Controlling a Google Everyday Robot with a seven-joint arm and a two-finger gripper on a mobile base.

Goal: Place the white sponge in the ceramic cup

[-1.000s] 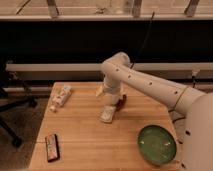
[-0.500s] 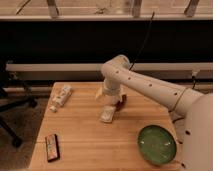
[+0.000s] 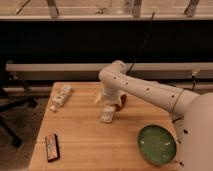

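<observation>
Wooden table (image 3: pixel 85 135) under a dark window: the gripper (image 3: pixel 107 111) hangs low at its middle, open above the sponge (image 3: pixel 106 117). It's not pinching anything. Green plate (image 3: pixel 156 144) sits well apart, near the front edge.

White rounded arm (image 3: pixel 145 90), dark screw dots, pale end effector (image 3: pixel 107 106) over table (image 3: pixel 85 145)

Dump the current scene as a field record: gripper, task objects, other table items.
gripper: low over the table's middle, above the white sponge; open, not grasping
white sponge: beneath the gripper, not in the cup
ceramic cup: not clearly made out
green plate: front right
patterned packet: back left
dark bar: front left
reddish-brown object: just right of the gripper
</observation>
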